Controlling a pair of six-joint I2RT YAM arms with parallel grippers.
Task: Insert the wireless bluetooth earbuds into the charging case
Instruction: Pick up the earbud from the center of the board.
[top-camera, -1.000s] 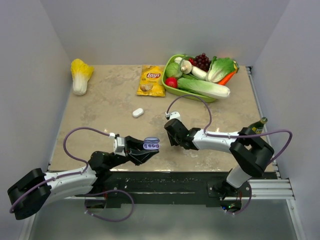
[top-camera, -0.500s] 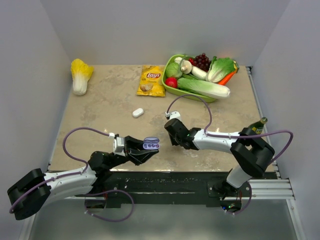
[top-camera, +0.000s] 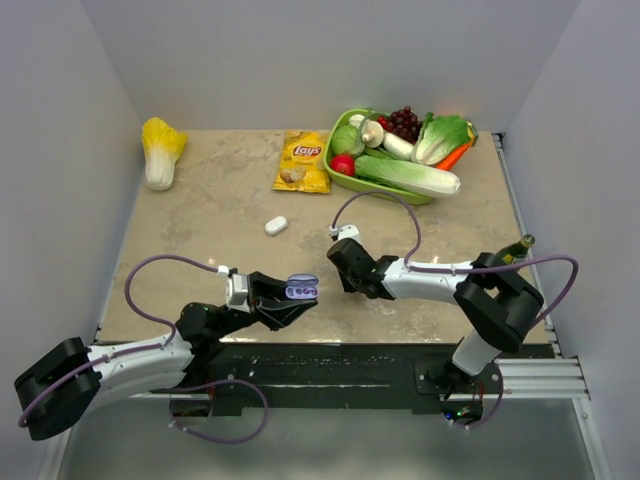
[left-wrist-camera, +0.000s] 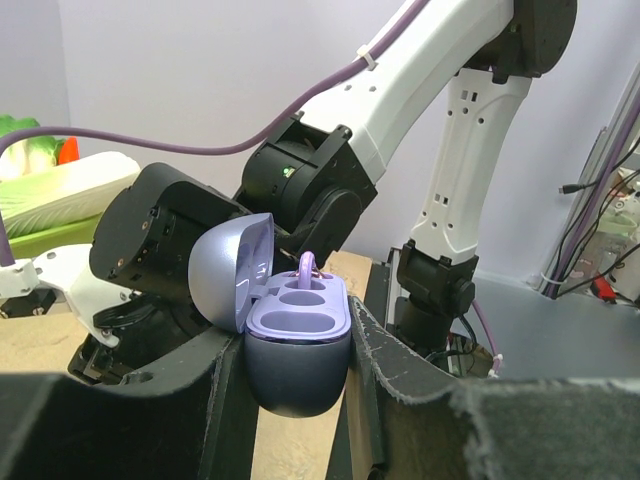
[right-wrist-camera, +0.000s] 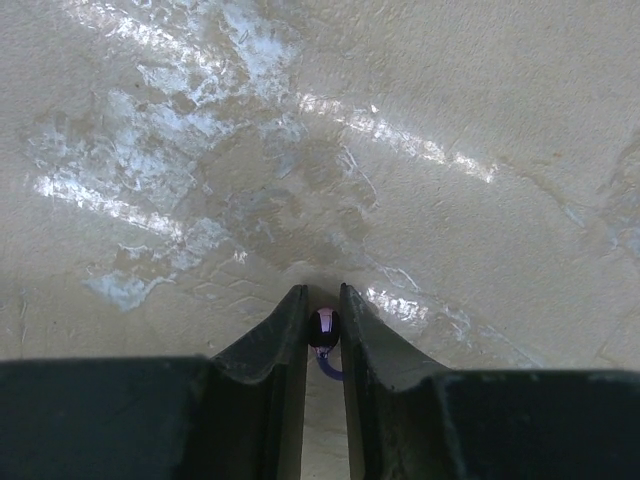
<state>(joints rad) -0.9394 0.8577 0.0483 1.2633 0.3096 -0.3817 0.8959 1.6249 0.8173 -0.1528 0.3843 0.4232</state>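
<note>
My left gripper (top-camera: 292, 298) is shut on the purple charging case (top-camera: 301, 290), holding it up near the table's front edge. In the left wrist view the case (left-wrist-camera: 295, 375) sits between both fingers of the left gripper (left-wrist-camera: 296, 342), with its lid open to the left. One purple earbud (left-wrist-camera: 307, 268) stands in the case's far slot, and the two nearer slots show no bud. The right gripper (top-camera: 341, 272) is down at the table just right of the case. In the right wrist view the right gripper (right-wrist-camera: 322, 300) pinches a tiny dark purple earbud (right-wrist-camera: 323, 326) near its fingertips, on the table top.
A small white oval object (top-camera: 276, 225) lies mid-table. A yellow Lay's bag (top-camera: 303, 160) and a green basket (top-camera: 336, 176) of vegetables stand at the back. A cabbage (top-camera: 160, 150) is at the back left, and a bottle (top-camera: 516, 250) at the right edge.
The right gripper's fingers have closed in onto the earbud on the table, and the arm has shifted slightly left. The left arm and the case have stayed still.
</note>
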